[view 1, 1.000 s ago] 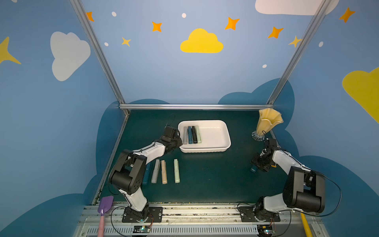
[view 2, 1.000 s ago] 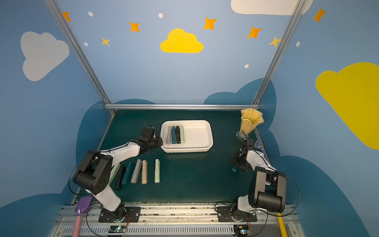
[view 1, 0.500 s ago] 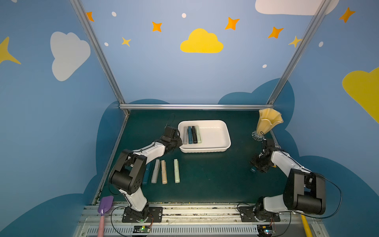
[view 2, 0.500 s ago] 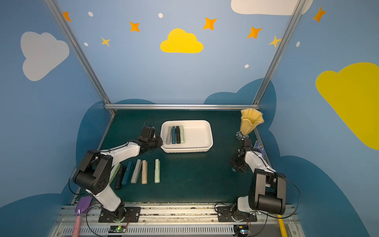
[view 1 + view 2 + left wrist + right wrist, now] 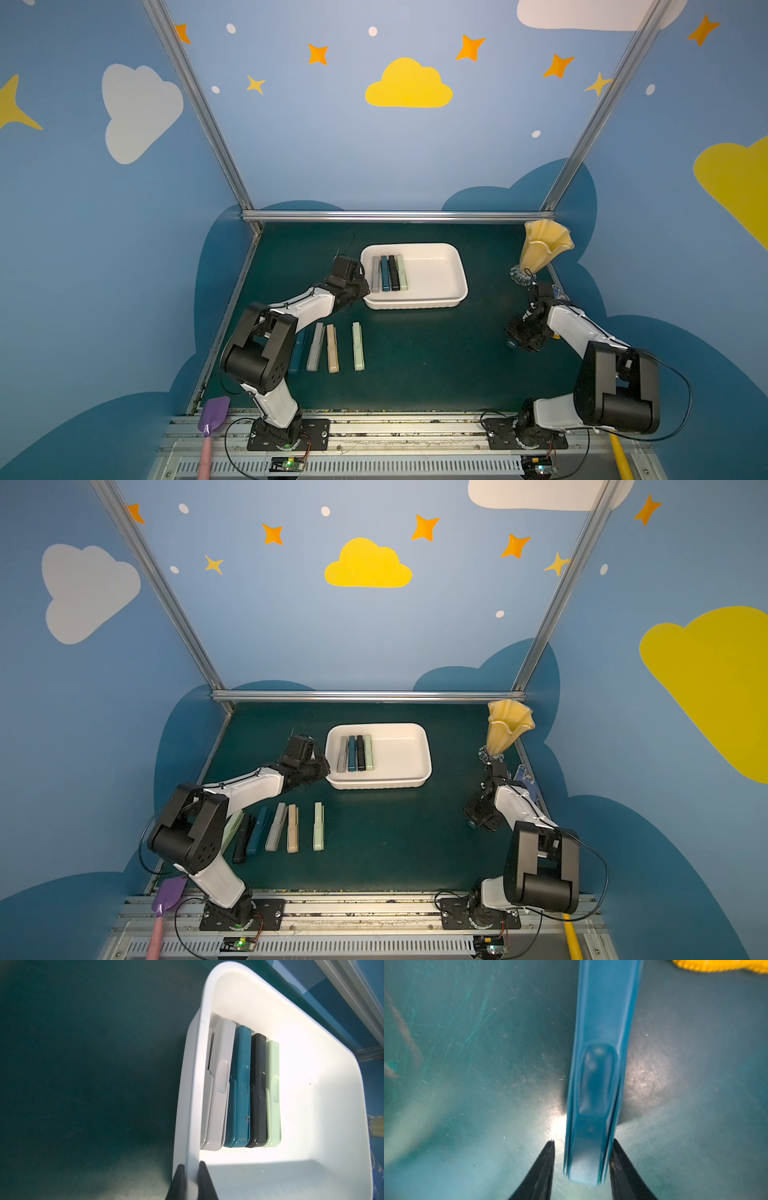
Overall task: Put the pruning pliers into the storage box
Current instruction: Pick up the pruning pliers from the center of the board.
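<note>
— What's stored so far?
— 4 slim folded pruning pliers [image 5: 242,1093], grey, teal, black and pale green, lie side by side in the shallow white plastic storage box [image 5: 193,1084]. A row [image 5: 276,827] of 6 lies on the dark green tabletop [image 5: 395,845].
— Your hands?
— My left hand [image 5: 190,1169] pinches the box's rim. My right hand [image 5: 582,1141], open, straddles 1 teal plier [image 5: 602,1043] apart from the row, on the table's right side, 1 finger touching.

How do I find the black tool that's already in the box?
Look at the white box in the middle of the dark green table. Four slim tools lie side by side at one end. The black one, the darkest, sits between the teal one and the pale green one.
</note>
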### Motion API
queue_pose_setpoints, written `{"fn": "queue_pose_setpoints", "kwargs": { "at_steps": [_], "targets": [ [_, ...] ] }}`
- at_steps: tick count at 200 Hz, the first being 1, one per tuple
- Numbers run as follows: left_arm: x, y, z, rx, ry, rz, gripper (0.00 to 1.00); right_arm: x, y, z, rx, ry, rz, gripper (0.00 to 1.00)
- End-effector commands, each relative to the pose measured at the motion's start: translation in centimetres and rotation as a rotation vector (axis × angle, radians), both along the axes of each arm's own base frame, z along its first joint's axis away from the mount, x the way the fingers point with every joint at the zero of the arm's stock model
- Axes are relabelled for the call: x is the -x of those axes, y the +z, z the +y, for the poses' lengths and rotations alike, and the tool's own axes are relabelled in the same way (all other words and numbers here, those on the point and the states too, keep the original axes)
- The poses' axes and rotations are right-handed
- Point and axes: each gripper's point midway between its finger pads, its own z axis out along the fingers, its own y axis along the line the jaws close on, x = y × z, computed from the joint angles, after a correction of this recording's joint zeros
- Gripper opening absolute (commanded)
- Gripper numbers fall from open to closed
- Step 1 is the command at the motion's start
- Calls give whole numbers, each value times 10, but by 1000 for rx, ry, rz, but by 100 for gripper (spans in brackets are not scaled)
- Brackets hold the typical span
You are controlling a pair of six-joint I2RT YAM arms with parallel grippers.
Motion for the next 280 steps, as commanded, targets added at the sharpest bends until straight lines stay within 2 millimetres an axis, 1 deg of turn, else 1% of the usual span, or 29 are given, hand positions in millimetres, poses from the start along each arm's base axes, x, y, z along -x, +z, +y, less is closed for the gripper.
{"fn": "queue_pose_setpoints", "kwargs": {
  "at_steps": [1, 24, 54, 92, 116, 135, 146, 179, 203, 211, 227, 254, 280],
  "targets": [
    [-13, 9, 2, 3, 20, -35, 11, 13, -7, 1, 5, -10, 56, 40],
    [-13, 9, 3, 0, 20, -34, 11, 13, -10, 1, 4, -10, 66, 38],
    [-12, 9, 3, -1, 19, -36, 11, 12, -8, 1, 8, 0, 71, 32],
    [-13, 11, 3, -1, 18, -39, 11, 11, -3, -1, 32, 33, 66, 26],
    [-13, 12, 4, -5, 21, -42, 11, 11, 2, 0, 50, 64, 64, 24],
    [-12, 12, 3, -7, 18, -42, 11, 5, 12, 5, 76, 122, 50, 22],
    [-12, 12, 3, -8, 17, -41, 11, 0, 22, 9, 95, 160, 37, 22],
    [-11, 12, 2, -13, 15, -40, 11, -22, 61, 25, 174, 291, -44, 20],
    [-11, 10, 1, -24, 8, -36, 11, -45, 92, 52, 187, 423, -133, 20],
    [-10, 9, 0, -27, 5, -32, 11, -55, 102, 65, 185, 470, -167, 20],
    [-9, 6, -2, -30, 3, -30, 11, -73, 116, 95, 160, 572, -212, 20],
    [-8, 6, -2, -32, 8, -32, 11, -99, 128, 150, 121, 724, -247, 20],
    [-9, 10, -1, -40, 18, -42, 11, -119, 120, 198, 79, 828, -250, 20]
  ]
}}
